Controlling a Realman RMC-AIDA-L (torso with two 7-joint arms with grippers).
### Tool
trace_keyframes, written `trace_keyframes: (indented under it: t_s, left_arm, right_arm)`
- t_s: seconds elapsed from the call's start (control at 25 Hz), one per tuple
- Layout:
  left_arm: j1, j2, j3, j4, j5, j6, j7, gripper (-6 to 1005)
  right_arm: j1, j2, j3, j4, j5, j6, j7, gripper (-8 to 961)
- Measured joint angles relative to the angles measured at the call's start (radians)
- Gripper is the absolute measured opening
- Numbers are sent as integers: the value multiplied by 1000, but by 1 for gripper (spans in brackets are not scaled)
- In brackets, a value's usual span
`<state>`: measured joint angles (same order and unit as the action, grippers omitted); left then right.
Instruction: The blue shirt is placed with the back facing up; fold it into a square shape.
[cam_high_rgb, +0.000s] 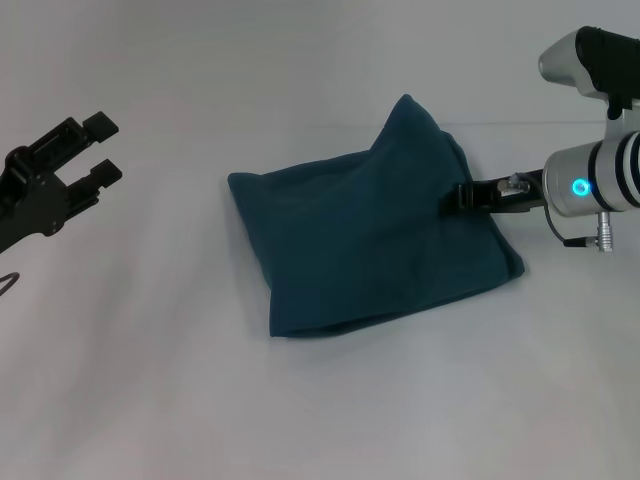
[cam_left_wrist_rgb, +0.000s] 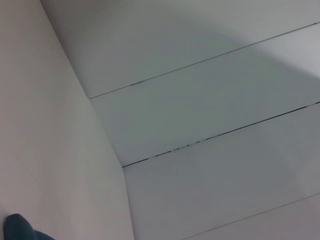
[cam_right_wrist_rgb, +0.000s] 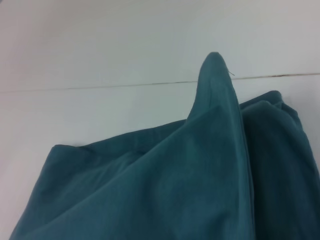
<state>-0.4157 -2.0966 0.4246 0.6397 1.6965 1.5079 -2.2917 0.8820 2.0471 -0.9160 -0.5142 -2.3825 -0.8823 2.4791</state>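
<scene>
Your blue shirt (cam_high_rgb: 370, 240) sits folded into a rough, uneven square near the middle of the white counter (cam_high_rgb: 150, 400), a bit toward its far edge and right side. One corner of the cloth is pulled up into a peak at the far side, so the top layer slopes and the fold isn't flat. Your right tool (cam_high_rgb: 462, 196) comes in from the counter's right edge and meets the shirt at its right side, where the raised layer starts; the tips are against or in the fabric, likely pinching it, but you can't actually tell from the head view whether they're pressed together on the cloth. The right wrist view shows the shirt against the counter: the peak standing up, creases running down from it, a second layer bunched beside it. Your left tool (cam_high_rgb: 88, 150) hangs over the counter's left edge, well apart from the shirt, fingers (cam_high_rgb: 98, 124) spread and holding nothing. The left wrist view gets just a sliver of the shirt (cam_left_wrist_rgb: 17, 227).
</scene>
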Motion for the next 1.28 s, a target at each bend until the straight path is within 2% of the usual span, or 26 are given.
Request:
trace_keyframes:
  t_s: [0.4,0.84,1.04,1.28]
  left_arm:
    - [3,1,-1,0,-1,0,0,798]
    - [6,3,-3,0,-19,1,1,797]
    - [6,4,-12,1,-28,14,4,796]
    - [6,4,-20,2,-28,18,6,796]
  right_arm:
    - [-13,15,10,-91,0,-84,24,88]
    - [-43,23,7,-369,-1,-281,158,101]
    - [-45,8,7,-399,-7,-289,170,107]
    - [-43,-9,2,-320,-16,-206,147,115]
